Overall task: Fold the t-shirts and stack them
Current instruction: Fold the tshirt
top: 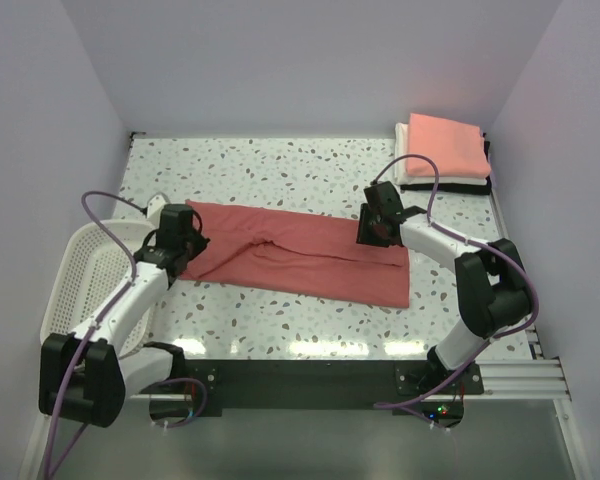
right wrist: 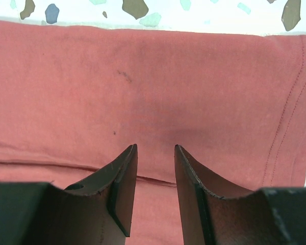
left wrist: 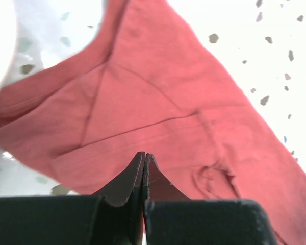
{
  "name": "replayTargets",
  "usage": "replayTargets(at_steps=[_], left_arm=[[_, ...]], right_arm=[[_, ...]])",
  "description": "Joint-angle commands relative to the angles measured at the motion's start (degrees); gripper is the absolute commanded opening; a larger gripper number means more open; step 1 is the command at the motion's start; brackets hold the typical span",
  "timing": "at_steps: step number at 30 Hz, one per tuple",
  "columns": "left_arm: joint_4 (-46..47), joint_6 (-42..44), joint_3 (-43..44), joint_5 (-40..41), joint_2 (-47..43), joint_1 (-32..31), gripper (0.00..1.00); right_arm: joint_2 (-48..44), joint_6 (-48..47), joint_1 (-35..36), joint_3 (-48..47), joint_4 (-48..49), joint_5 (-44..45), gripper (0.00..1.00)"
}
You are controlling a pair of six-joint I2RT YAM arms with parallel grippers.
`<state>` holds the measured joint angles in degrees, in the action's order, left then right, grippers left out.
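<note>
Shirt position: we find the brick-red t-shirt (top: pixel 300 262) spread across the middle of the table (top: pixel 280 160), its long side running left to right. The left gripper (left wrist: pixel 144 155) is at its left end with jaws together over a sleeve hem; no cloth is caught between them. The right gripper (right wrist: pixel 155 148) is low over the right part, jaws apart, with cloth showing through the gap. The folded t-shirts (top: pixel 445 145), salmon-pink on top, are stacked in the far right corner. The mesh basket (top: pixel 85 270) stands at the left edge.
</note>
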<state>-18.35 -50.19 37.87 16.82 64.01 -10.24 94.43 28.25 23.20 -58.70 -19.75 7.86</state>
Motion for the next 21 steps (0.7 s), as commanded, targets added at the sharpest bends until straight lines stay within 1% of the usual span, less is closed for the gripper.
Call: replayTargets(at_steps=[1,2,6,9,10,11,14,17,21], left_arm=[[4.71,0.45,4.39,-2.57,3.92,-1.80,0.00],[5.33,0.36,5.10,-3.28,7.32,-2.50,0.00],[9.81,-0.25,7.75,-3.98,14.64,-5.05,0.00],[17.27,-0.26,6.87,-8.02,18.25,-5.75,0.00],[21.56,-0.17,6.43,-9.16,19.13,-6.10,0.00],[22.82,0.01,6.52,-9.09,20.88,-6.89,0.00],[23.71,0.27,8.01,-8.56,25.35,-7.51,0.00],[23.97,0.45,8.63,-9.70,29.14,-7.60,0.00],[23.54,-0.95,6.87,-9.79,31.00,-8.13,0.00]], right_arm=[[-0.66,-0.21,0.00,-0.80,0.06,0.58,0.39],[-0.65,-0.21,0.09,-0.89,0.06,0.84,0.39],[0.40,-0.13,0.00,-0.89,-0.29,1.28,0.39],[1.10,0.05,0.00,-0.54,0.06,1.98,0.39],[1.63,0.31,0.09,-0.37,0.23,2.60,0.39],[1.81,0.40,0.00,-0.19,0.32,2.60,0.39],[2.95,0.58,0.00,0.07,0.59,3.04,0.39],[3.83,0.67,0.09,0.60,0.68,3.48,0.39],[4.09,1.10,0.00,2.09,0.85,4.44,0.39]])
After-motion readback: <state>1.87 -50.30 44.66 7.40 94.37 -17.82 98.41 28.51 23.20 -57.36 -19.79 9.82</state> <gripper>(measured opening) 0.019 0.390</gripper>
